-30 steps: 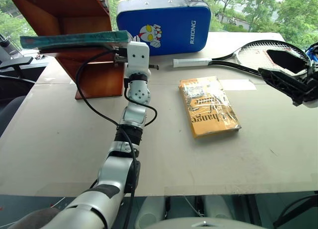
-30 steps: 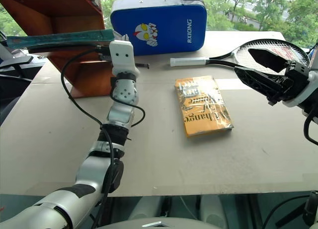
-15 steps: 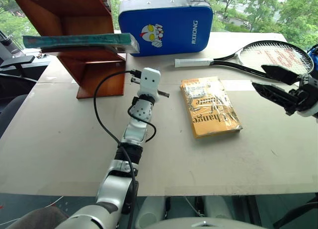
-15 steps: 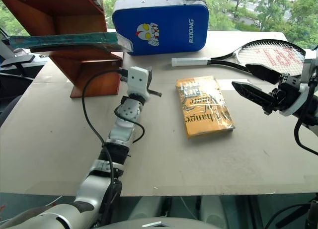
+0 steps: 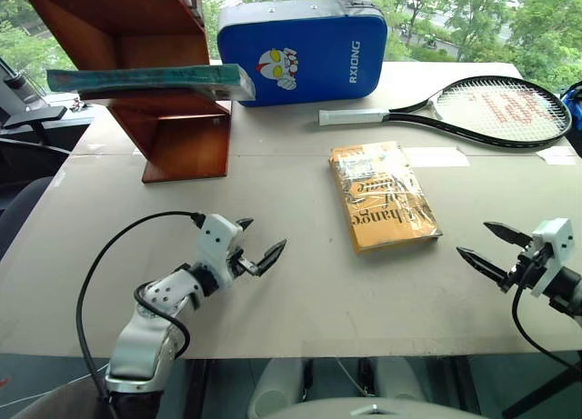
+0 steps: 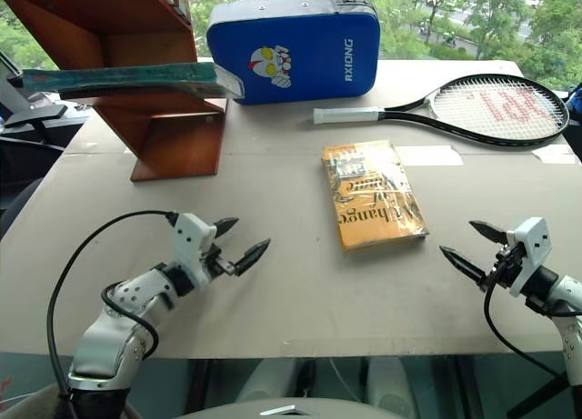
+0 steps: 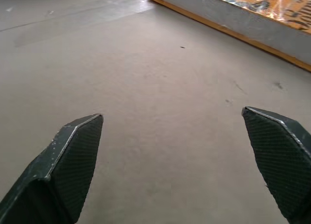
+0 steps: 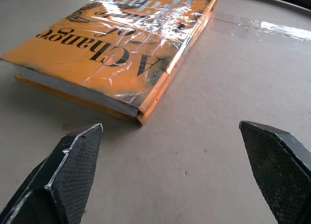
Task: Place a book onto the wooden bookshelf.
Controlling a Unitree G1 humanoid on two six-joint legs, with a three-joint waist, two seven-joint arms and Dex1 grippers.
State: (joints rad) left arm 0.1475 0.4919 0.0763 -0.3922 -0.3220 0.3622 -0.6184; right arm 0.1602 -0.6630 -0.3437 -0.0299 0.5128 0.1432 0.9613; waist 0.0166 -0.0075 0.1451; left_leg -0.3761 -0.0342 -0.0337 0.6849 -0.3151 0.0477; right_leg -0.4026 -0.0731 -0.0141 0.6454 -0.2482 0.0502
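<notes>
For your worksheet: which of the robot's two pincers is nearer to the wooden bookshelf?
Left. The left pincer hangs open over the table in front of the wooden bookshelf. The right pincer is open at the table's opposite side, beyond the orange book.

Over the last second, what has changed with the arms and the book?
The left gripper let go of the book, leaving it on the wooden bookshelf, and pulled back low over the table, open. The right gripper, open throughout, dropped from over the racket to the table's near edge. The yellow book and blue case stayed put.
</notes>
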